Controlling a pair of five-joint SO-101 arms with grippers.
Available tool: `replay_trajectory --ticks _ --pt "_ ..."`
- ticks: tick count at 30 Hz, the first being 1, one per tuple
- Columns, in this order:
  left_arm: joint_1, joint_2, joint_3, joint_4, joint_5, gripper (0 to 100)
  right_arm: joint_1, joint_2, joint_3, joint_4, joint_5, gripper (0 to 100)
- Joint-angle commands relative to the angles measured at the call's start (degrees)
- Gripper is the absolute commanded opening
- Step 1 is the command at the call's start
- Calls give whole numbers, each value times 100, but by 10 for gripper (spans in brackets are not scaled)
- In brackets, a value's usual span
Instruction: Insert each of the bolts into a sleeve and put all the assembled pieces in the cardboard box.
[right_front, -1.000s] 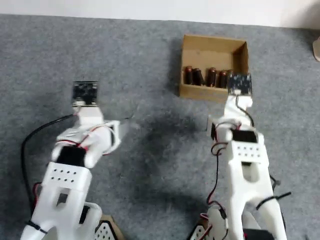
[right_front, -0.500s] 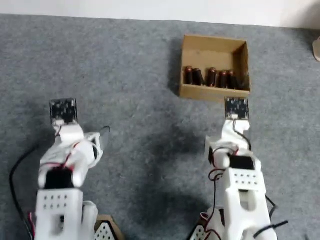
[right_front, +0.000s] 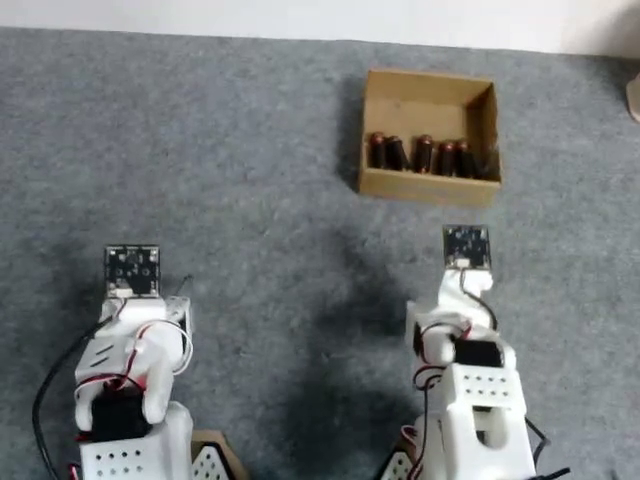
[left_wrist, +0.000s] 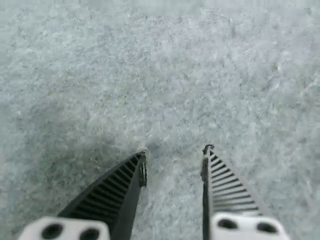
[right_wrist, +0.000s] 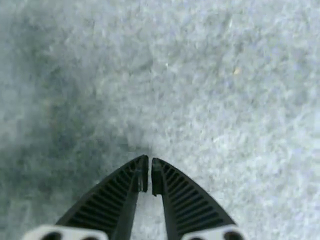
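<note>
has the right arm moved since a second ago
Yes: the right arm has pulled back, away from the cardboard box toward its own base.

The high view looks almost straight down from well above the grey carpet (right_front: 260, 150), with the cardboard box (right_front: 428, 100) toward its far edge. Each wrist view sits close over that same carpet — one looking out past the left gripper (left_wrist: 173, 165), the other past the right gripper (right_wrist: 150, 175).

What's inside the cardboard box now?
Inside the cardboard box, a row of brown pieces lies along its near wall; the rest of the floor is bare. That wall hides their lower parts, so the count is unclear.
</note>
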Motion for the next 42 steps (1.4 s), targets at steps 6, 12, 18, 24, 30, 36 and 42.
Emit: replay_trajectory --ticks 6,12,18,24,30,36,42 --pt "-40 -48 242 44 -70 178 -13 -1051 664 4 -35 5" --pt "-40 -48 479 44 -70 181 -13 -2396 1429 4 -35 5" --pt "-40 -48 866 18 -70 180 31 -4066 2246 505 -35 5" --pt "-312 -22 875 62 -70 178 101 -4840 2237 1991 -62 5" --pt "-787 -13 875 1380 -62 178 92 -4760 2229 3257 -26 5" --pt "-796 -31 875 1415 -62 178 92 -4822 2229 3354 -26 5" --pt "-796 -31 875 1415 -62 178 92 -4822 2229 3354 -26 5"
